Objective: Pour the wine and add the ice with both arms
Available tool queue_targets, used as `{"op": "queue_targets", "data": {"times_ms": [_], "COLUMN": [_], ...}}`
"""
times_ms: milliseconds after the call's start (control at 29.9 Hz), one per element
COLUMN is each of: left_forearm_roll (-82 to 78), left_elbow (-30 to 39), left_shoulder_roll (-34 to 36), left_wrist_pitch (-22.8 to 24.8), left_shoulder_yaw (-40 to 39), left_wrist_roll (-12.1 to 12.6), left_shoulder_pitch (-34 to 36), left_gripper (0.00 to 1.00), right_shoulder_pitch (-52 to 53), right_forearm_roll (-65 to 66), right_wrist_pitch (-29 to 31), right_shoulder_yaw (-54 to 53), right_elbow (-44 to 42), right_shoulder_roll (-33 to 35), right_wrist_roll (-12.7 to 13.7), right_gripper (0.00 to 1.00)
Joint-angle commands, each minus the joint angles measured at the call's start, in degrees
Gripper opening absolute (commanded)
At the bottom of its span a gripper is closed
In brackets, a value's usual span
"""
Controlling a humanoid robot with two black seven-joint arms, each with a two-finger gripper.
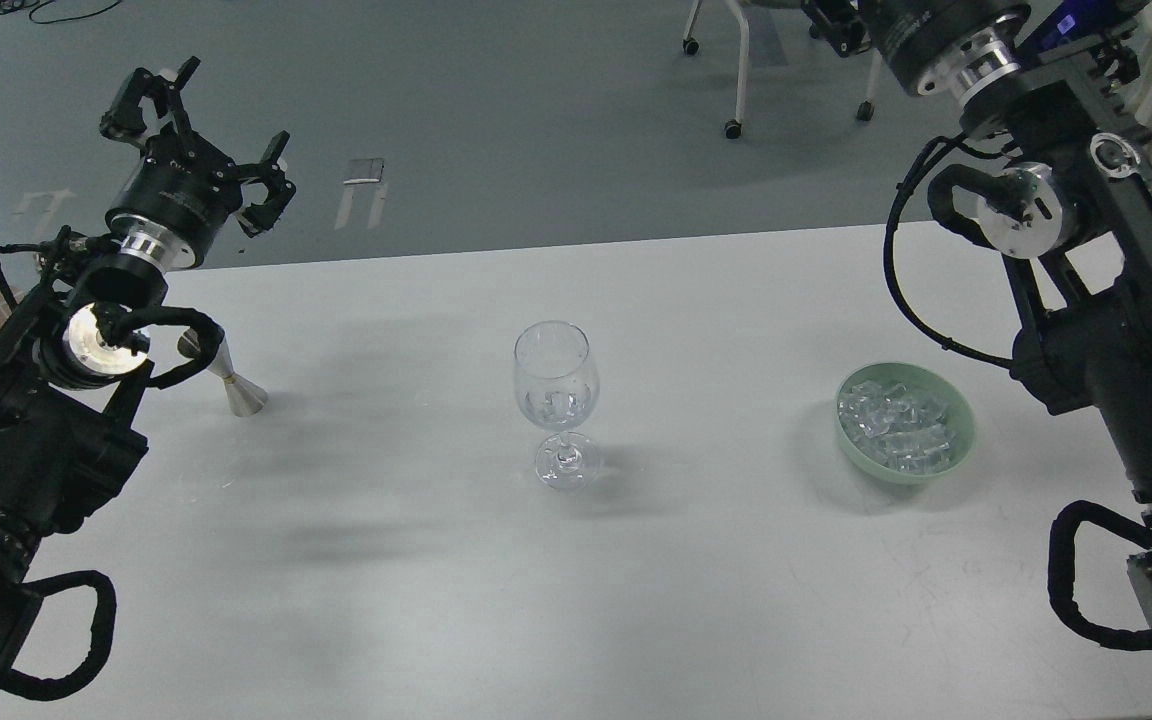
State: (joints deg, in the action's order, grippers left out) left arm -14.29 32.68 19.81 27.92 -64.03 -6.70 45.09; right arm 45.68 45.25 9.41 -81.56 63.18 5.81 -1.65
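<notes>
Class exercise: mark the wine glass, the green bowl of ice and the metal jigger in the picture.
wine glass (556, 372): head view, on its bowl.
green bowl (962, 452): head view, on its right rim.
metal jigger (241, 393): head view, on its lower cone.

White table (436, 600), pale green bowl (961, 455) of clear glossy ice (896, 430), colourless stemmed glass (556, 380), silver jigger (236, 385), black arms with silver rings, grey-green floor (496, 120).

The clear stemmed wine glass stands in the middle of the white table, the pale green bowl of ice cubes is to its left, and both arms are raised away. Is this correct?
Not quite. In the head view, the pale green bowl of ice cubes sits to the right of the clear stemmed wine glass, not the left. The glass does stand mid-table on the white table, and both arms are raised away.
</notes>
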Motion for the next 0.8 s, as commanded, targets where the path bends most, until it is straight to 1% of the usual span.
{"op": "queue_targets", "data": {"times_ms": [0,100,200,434,768], "left_forearm_roll": [0.0,0.0,0.0,0.1,0.2], "left_elbow": [0.0,-0.2,-0.2,0.3,0.3], "left_shoulder_roll": [-0.1,-0.2,-0.3,-1.2,-2.0], "left_wrist_pitch": [0.1,0.1,0.1,0.1,-0.5], "left_shoulder_yaw": [0.0,-0.1,-0.1,-0.2,-0.7], "left_wrist_roll": [-0.5,-0.6,-0.7,-0.7,-0.9], "left_shoulder_pitch": [0.0,0.0,0.0,0.0,0.2], "left_gripper": [0.98,0.98,0.98,0.98,0.98], "right_shoulder_pitch": [0.3,0.4,0.4,-0.2,-0.4], "right_forearm_roll": [-9.2,-15.3,-17.9,-24.9,-25.3], "right_wrist_pitch": [0.3,0.8,0.9,1.7,1.1], "right_shoulder_yaw": [-2.3,-2.7,-2.7,-2.7,-3.9], "right_elbow": [-6.9,-11.6,-13.8,-14.1,-15.2], "right_shoulder_roll": [0.0,0.1,0.3,0.3,0.3], "right_wrist_roll": [-0.5,-0.5,-0.5,-0.2,-0.2], "right_gripper": [1.00,1.00,1.00,1.00,1.00]}}
